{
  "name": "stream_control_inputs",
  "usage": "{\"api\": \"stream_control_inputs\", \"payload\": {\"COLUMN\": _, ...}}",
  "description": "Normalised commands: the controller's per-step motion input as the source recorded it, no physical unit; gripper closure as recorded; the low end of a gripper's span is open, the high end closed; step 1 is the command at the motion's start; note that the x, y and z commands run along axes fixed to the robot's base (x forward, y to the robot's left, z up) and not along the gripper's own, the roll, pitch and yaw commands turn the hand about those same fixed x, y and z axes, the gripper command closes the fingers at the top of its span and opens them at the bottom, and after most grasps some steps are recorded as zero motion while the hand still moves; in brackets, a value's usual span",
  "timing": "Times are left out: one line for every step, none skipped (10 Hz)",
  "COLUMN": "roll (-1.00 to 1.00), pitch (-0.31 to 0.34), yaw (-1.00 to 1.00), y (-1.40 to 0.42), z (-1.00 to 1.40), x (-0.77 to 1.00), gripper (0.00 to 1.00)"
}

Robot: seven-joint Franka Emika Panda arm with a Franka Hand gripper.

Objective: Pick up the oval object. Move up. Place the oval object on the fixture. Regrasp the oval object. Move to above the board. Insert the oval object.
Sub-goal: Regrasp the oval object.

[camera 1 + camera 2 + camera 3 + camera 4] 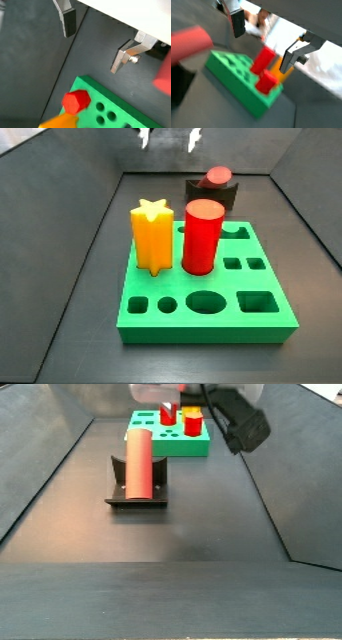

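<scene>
Dark grey walled floor; the oval object (pixel 139 462) is lying on the fixture (pixel 135 497), placed.
I'm holding the gripper (pixel 93 41) wide and empty at 12 o'clock, above; regrasp and insertion into the board (pixel 203 308) are remaining.

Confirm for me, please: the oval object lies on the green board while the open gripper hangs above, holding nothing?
Not quite: the oval object lies on the fixture, not on the board, as a side view shows. The gripper is indeed open, high above, its fingers holding nothing.
</scene>
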Motion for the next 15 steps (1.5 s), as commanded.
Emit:
{"api": "stream_control_inputs", "payload": {"roll": 0.80, "pitch": -0.041, "yaw": -1.00, "y": -0.36, "z": -0.76, "x": -0.04, "gripper": 0.00}}
{"api": "stream_control_inputs", "payload": {"roll": 0.78, "pitch": -0.071, "yaw": -1.00, "y": -0.12, "z": -0.47, "x": 0.03, "gripper": 0.00}}
{"api": "stream_control_inputs", "payload": {"roll": 0.77, "pitch": -0.097, "yaw": -1.00, "y": -0.03, "z": -0.28, "x": 0.04, "gripper": 0.00}}
{"api": "stream_control_inputs", "payload": {"roll": 0.75, "pitch": -0.126, "yaw": -1.00, "y": -0.02, "z": -0.08, "x": 0.04, "gripper": 0.00}}
{"api": "stream_control_inputs", "payload": {"roll": 0.75, "pitch": -0.141, "yaw": -1.00, "y": -0.02, "z": -0.05, "x": 0.03, "gripper": 0.00}}
{"api": "stream_control_inputs", "payload": {"roll": 0.74, "pitch": -0.184, "yaw": -1.00, "y": -0.02, "z": -0.03, "x": 0.01, "gripper": 0.00}}
{"api": "stream_control_inputs", "payload": {"roll": 0.73, "pitch": -0.199, "yaw": -1.00, "y": -0.01, "z": -0.01, "x": 0.00, "gripper": 0.00}}
{"api": "stream_control_inputs", "payload": {"roll": 0.72, "pitch": -0.223, "yaw": -1.00, "y": -0.01, "z": 0.00, "x": -0.01, "gripper": 0.00}}
{"api": "stream_control_inputs", "payload": {"roll": 0.71, "pitch": -0.252, "yaw": -1.00, "y": -0.01, "z": 0.00, "x": -0.03, "gripper": 0.00}}
{"api": "stream_control_inputs", "payload": {"roll": 0.70, "pitch": -0.274, "yaw": -1.00, "y": -0.01, "z": 0.00, "x": -0.04, "gripper": 0.00}}
{"api": "stream_control_inputs", "payload": {"roll": 0.69, "pitch": -0.294, "yaw": -1.00, "y": 0.00, "z": 0.01, "x": -0.05, "gripper": 0.00}}
{"api": "stream_control_inputs", "payload": {"roll": 0.67, "pitch": -0.315, "yaw": -1.00, "y": -0.01, "z": 0.01, "x": -0.06, "gripper": 0.00}}
{"api": "stream_control_inputs", "payload": {"roll": 0.66, "pitch": -0.328, "yaw": -1.00, "y": -0.01, "z": 0.01, "x": -0.06, "gripper": 0.00}}
{"api": "stream_control_inputs", "payload": {"roll": 0.64, "pitch": -0.335, "yaw": -1.00, "y": -0.01, "z": 0.01, "x": -0.05, "gripper": 0.00}}
{"api": "stream_control_inputs", "payload": {"roll": 0.63, "pitch": -0.334, "yaw": -1.00, "y": -0.01, "z": 0.01, "x": -0.05, "gripper": 0.00}}
